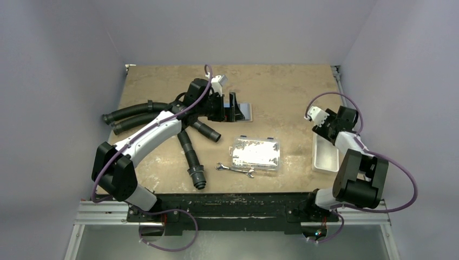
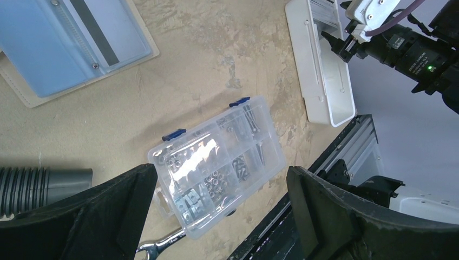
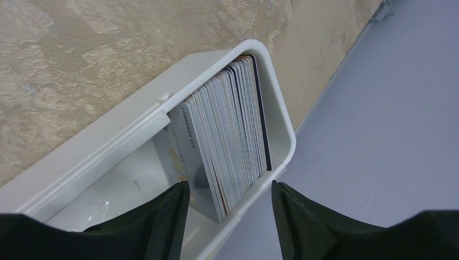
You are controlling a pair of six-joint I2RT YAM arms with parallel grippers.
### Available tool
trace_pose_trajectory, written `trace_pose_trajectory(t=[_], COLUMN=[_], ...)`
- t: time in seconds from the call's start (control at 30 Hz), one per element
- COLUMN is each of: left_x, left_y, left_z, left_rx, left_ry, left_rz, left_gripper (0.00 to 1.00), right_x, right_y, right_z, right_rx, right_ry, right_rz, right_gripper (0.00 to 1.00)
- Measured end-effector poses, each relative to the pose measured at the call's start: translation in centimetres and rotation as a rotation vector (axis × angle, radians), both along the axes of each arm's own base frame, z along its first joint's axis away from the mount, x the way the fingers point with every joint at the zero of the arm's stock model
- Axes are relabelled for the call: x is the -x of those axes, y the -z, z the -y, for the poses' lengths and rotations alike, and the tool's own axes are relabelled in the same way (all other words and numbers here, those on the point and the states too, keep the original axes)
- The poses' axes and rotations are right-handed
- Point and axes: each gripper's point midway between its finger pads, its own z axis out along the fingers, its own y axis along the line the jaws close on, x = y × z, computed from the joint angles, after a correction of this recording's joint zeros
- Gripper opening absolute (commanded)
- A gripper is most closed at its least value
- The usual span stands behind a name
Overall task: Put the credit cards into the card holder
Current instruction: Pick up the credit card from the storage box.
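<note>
The cards (image 3: 233,135) in the tray (image 3: 97,162) are being hovered over by the half-open, empty right gripper (image 3: 230,189); one needs pinching next.

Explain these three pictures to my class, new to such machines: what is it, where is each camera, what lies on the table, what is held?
These are two robot arms bolted to a table's near edge, each ending in a two-finger gripper. One picture looks down from above; the other two come from wrist cameras. On the tan table lie a grey-blue, tan-edged card holder, a clear plastic compartment box, a metal wrench, black ribbed hoses and a white rectangular tray holding thin cards stacked on edge. The left gripper hangs open near the card holder; the right gripper is open above the cards. Neither holds anything.
</note>
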Motion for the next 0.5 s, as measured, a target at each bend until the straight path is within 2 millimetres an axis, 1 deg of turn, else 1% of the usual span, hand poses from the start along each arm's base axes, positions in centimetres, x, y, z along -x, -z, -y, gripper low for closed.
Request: trace_pose_trajectory(t=[0.37, 0.5], left_x=[-0.1, -0.1], left_y=[0.0, 0.1], left_z=[-0.1, -0.1], left_rx=[0.001, 0.002], left_ry=[-0.003, 0.000], left_rz=[-0.001, -0.003], left_gripper=[0.99, 0.99], right_x=[-1.0, -1.1], right_y=[0.5, 0.4], right_z=[0.0, 0.1], right_rx=[0.029, 0.039], right_ry=[0.017, 0.021], right_rz=[0.016, 0.019], right_gripper=[0.59, 0.54])
